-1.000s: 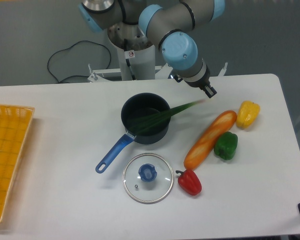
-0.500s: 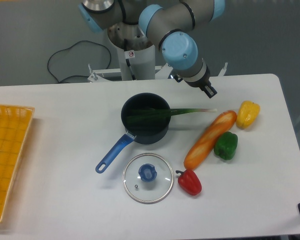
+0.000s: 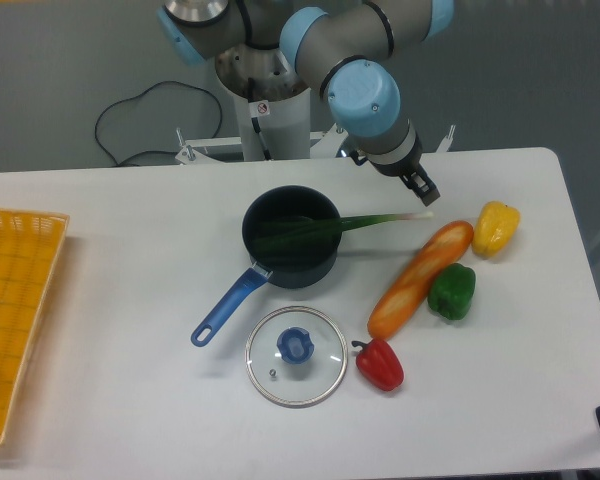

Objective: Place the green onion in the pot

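Note:
The dark pot [image 3: 325,262] with a long blue handle stands at the table's middle. The green onion [image 3: 380,220] lies across the pot's rim: its dark leaves are inside the pot and its pale end sticks out to the right over the table. My gripper [image 3: 421,190] hangs just above that pale end, apart from it. Its fingers are small and dark in this view, and I cannot tell whether they are open or shut.
An orange baguette-like loaf [image 3: 420,277], a yellow pepper [image 3: 496,227], a green pepper [image 3: 451,291] and a red pepper [image 3: 380,364] lie to the right. A glass lid [image 3: 296,355] with a blue knob lies in front. A yellow basket [image 3: 15,300] sits at the left edge.
The green onion left the gripper and dropped: its leaves settled into the pot and its pale end came to rest past the rim. The gripper barely moved.

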`<state>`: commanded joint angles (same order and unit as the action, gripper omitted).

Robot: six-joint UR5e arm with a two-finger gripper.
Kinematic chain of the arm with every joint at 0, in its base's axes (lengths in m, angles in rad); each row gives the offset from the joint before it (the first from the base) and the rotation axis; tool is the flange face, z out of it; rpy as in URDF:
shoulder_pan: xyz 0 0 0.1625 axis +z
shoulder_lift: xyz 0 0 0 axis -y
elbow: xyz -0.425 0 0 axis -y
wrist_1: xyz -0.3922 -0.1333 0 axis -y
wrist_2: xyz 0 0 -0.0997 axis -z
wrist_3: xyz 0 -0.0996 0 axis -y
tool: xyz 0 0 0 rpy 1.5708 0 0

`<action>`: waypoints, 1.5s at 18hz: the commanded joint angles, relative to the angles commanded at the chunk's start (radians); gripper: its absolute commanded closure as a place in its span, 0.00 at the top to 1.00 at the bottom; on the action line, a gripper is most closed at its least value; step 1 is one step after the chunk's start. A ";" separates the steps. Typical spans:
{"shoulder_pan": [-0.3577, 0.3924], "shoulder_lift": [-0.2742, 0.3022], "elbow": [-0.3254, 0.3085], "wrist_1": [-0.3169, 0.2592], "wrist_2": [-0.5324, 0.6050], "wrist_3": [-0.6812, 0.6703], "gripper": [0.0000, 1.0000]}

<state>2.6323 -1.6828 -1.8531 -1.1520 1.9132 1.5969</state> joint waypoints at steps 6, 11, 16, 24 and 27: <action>0.014 0.005 0.017 -0.009 -0.032 0.003 1.00; 0.006 0.008 0.063 -0.006 -0.109 -0.003 1.00; 0.012 0.011 0.127 -0.008 -0.305 0.000 1.00; 0.017 -0.008 0.205 -0.118 -0.310 -0.002 1.00; 0.014 -0.043 0.267 -0.202 -0.309 -0.003 1.00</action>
<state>2.6461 -1.7256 -1.5862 -1.3543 1.6045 1.5938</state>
